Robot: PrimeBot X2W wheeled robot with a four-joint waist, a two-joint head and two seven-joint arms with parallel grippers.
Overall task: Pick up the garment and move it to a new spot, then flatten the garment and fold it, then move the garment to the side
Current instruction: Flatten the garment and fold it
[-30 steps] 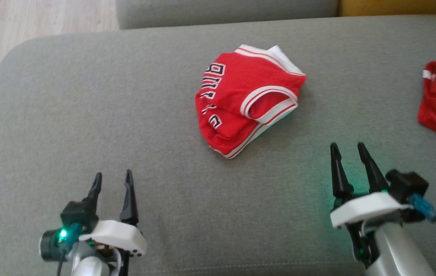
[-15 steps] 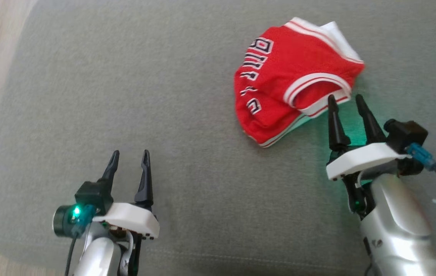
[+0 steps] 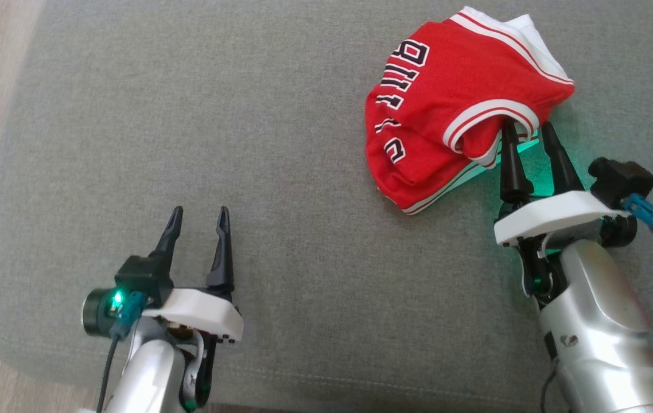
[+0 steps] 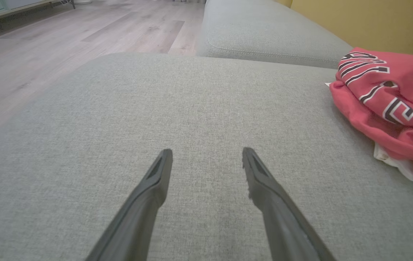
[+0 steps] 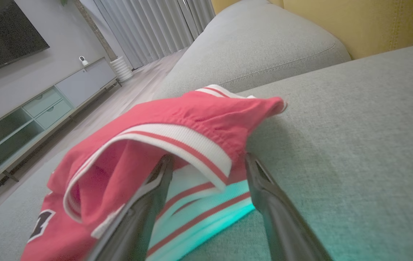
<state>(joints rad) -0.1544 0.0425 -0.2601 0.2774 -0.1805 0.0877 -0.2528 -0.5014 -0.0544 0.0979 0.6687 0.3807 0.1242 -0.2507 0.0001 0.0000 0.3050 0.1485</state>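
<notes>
One red garment point(image 3: 453, 109) lies bunched on the grey sofa cushion point(image 3: 246, 115), toward its far right. Two grippers counted, both mine. My right gripper point(image 3: 528, 124) reaches forward at the garment's near edge, fingers spread, one tip under the white-trimmed armhole, the other just beside the cloth — nothing clamped. My left gripper point(image 3: 200, 210) hovers well apart, fingers spread, empty.

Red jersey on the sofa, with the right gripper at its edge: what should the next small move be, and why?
Probably shut the jaws of the right gripper. They stand open astride the white-trimmed edge of the red jersey, one jaw tucked inside the opening and the other outside, so closing should catch the fabric for lifting off the sofa cushion.
</notes>
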